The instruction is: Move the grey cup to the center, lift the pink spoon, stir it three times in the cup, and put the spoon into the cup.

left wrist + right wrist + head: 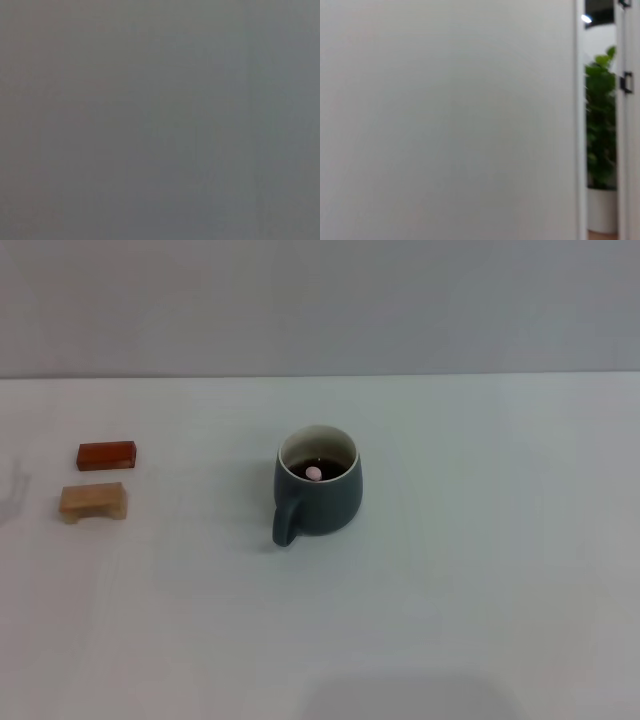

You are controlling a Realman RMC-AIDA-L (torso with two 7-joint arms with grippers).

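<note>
The grey cup [318,492] stands upright near the middle of the white table [470,570] in the head view, its handle turned toward the front left. The pink end of the spoon [313,473] shows inside the cup; the rest of the spoon is hidden by the cup's wall. Neither gripper shows in any view. The left wrist view shows only a plain grey surface. The right wrist view shows a pale wall and a plant, with no task object.
A red-brown block [107,455] and a tan wooden block [92,501] lie at the left of the table. A faint shadow falls on the table's far left edge. The table's back edge meets a grey wall.
</note>
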